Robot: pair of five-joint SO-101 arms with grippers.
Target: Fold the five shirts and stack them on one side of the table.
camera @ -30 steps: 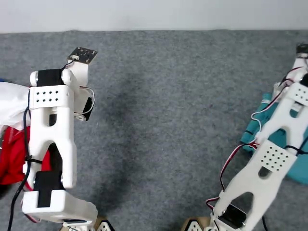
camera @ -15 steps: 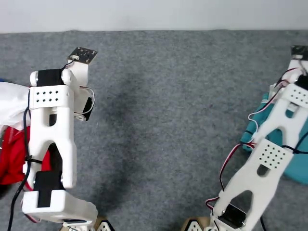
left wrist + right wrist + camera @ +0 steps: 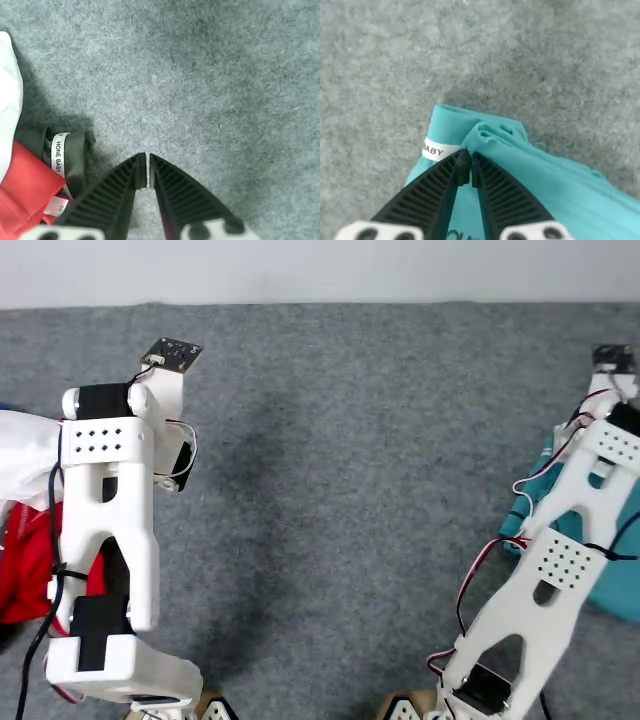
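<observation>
A teal shirt point(image 3: 528, 510) lies at the right edge of the grey table under my right arm. In the right wrist view my right gripper point(image 3: 468, 161) is shut and empty just over a raised fold of the teal shirt point(image 3: 530, 170) near its white collar label point(image 3: 437, 149). At the left edge lie a red shirt point(image 3: 25, 560), a white shirt point(image 3: 25, 455) and a dark shirt point(image 3: 76, 155), bunched together. My left gripper point(image 3: 147, 167) hangs shut and empty over bare carpet beside the dark shirt's label.
The grey carpeted table point(image 3: 350, 470) stretches bare between the two arms. A pale wall point(image 3: 320, 270) borders its far edge. The arm bases stand at the near edge.
The right arm has shifted slightly left and toward the near edge, its wrist sinking toward the teal shirt. The left arm has not moved.
</observation>
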